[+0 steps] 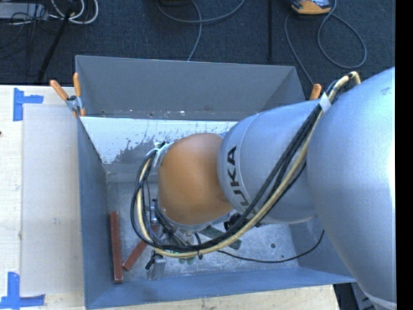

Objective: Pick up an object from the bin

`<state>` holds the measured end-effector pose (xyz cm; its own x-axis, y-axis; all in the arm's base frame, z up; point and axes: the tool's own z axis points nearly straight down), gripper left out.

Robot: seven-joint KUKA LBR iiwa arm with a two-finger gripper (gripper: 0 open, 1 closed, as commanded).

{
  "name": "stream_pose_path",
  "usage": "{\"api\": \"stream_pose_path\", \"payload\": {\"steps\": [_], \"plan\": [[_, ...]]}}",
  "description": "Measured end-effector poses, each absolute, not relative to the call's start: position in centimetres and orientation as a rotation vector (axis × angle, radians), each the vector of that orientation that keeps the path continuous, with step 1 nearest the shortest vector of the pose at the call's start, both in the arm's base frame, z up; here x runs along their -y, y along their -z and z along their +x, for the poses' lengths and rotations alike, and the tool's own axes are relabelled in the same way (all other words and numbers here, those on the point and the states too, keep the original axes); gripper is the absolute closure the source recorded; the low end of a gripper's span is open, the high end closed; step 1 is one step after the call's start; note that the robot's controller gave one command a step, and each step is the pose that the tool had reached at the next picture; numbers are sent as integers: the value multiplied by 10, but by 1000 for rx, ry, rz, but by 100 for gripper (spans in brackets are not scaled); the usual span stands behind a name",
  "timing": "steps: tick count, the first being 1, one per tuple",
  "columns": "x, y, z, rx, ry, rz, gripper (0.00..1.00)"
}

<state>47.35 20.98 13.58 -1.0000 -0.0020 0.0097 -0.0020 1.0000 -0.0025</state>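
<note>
In the grey bin [193, 102], your hand [155, 265] hung low by the near-left corner, just beside a short reddish stick [133, 256]. Nothing looked lifted, so the pick was not yet made. You couldn't tell whether the hand was open or closed.

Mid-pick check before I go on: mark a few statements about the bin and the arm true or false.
1. The arm reaches in from the view's left. False: it comes in from the right.
2. A long reddish-brown stick lies along the left wall of the bin. True.
3. A shorter orange-red stick lies slanted beside the long one. True.
4. The wrist cover is blue. False: it is orange.
</note>
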Motion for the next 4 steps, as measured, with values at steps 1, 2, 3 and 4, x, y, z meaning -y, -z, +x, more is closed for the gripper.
{"api": "stream_pose_path", "payload": {"steps": [1, 2, 3, 4], "plan": [[-245, -66, 510, 3137, 0, 31, 0], [-192, -123, 557, 3137, -1, -234, 0], [-193, -67, 487, 3133, -4, -85, 0], [-193, -69, 490, 3138, -1, -92, 100]]}}
